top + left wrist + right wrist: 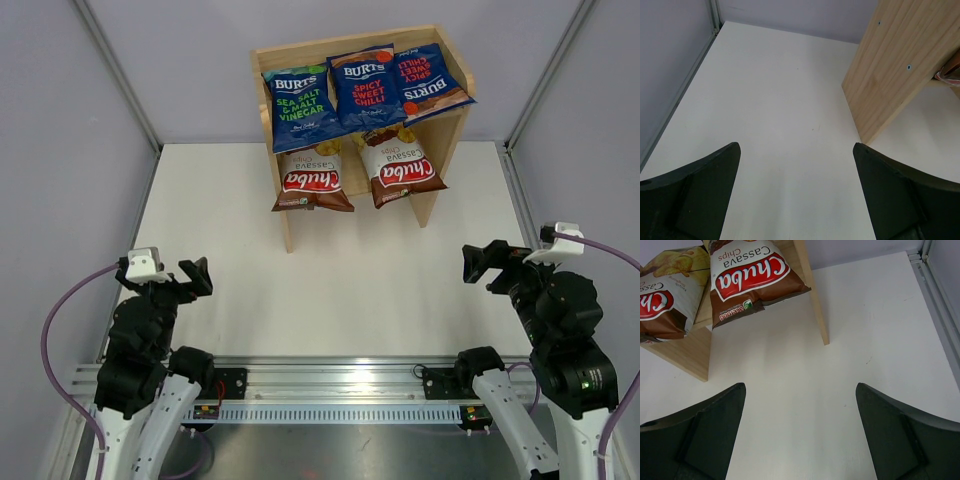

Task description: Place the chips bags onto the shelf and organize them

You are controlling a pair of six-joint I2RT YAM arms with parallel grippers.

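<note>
Sorted by brand: three dark blue glossy Burts bags top the light wooden two-tier shelf, two brown-and-white Chuba bags below; left gripper and right gripper hang wide, empty.

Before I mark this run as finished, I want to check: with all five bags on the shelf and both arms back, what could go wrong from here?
1. The left Chuba bag and the right Chuba bag lean out over the front edge of the shelf's lower tier; they might slide down to the table.
2. The right Burts bag lies upside down beside its neighbours and overhangs the top tier's front; a nudge could drop it.
</note>
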